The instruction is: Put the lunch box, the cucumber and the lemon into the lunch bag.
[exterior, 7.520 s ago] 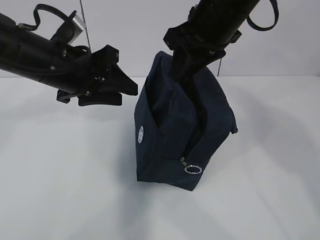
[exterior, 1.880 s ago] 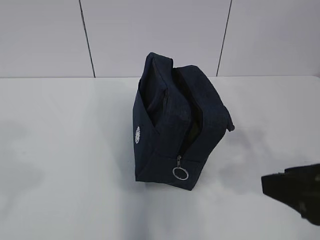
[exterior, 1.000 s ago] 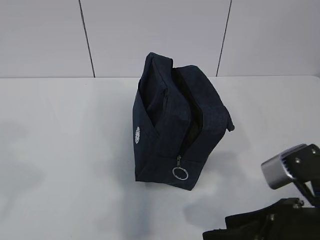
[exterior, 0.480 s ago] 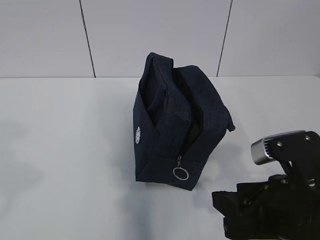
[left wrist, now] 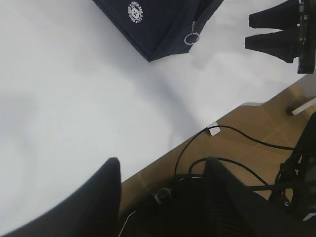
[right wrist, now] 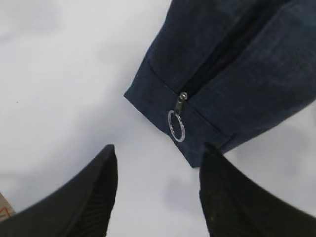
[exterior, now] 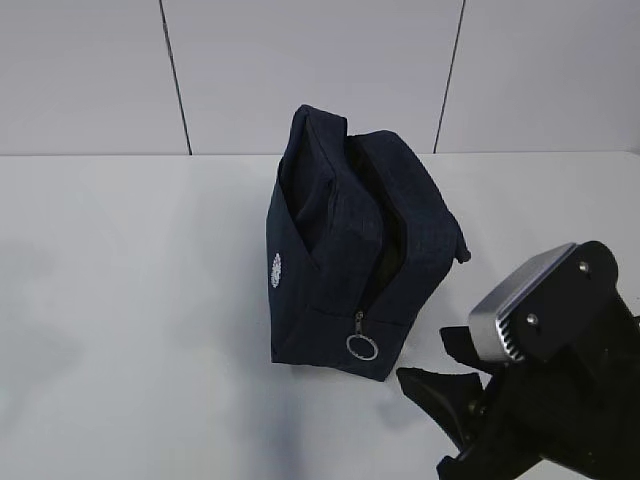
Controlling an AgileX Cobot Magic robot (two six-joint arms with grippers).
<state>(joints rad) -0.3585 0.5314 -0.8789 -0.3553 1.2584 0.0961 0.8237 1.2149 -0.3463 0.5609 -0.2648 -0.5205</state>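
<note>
The dark navy lunch bag (exterior: 340, 240) stands upright mid-table, its top zipper gaping open and the ring pull (exterior: 360, 345) hanging at its near lower corner. My right gripper (exterior: 432, 372) is open and empty, low at the front right, a short way from the ring pull. In the right wrist view the ring pull (right wrist: 176, 126) hangs just ahead of the open gripper (right wrist: 158, 153), with bare table between the fingers. My left gripper (left wrist: 160, 168) is open and empty over the table's front edge, far from the bag (left wrist: 163, 22). The lunch box, cucumber and lemon are out of view.
The white table (exterior: 130, 300) meets a white panelled wall (exterior: 300, 70) behind. The left wrist view shows the table's front edge, a brown floor (left wrist: 256, 123) with black cables, and the right gripper (left wrist: 269, 30) near the bag.
Both arms left the bag's top after the earliest frame. Over the last second my right arm has risen from the lower right and moved left toward the ring pull. The bag has stayed put.
</note>
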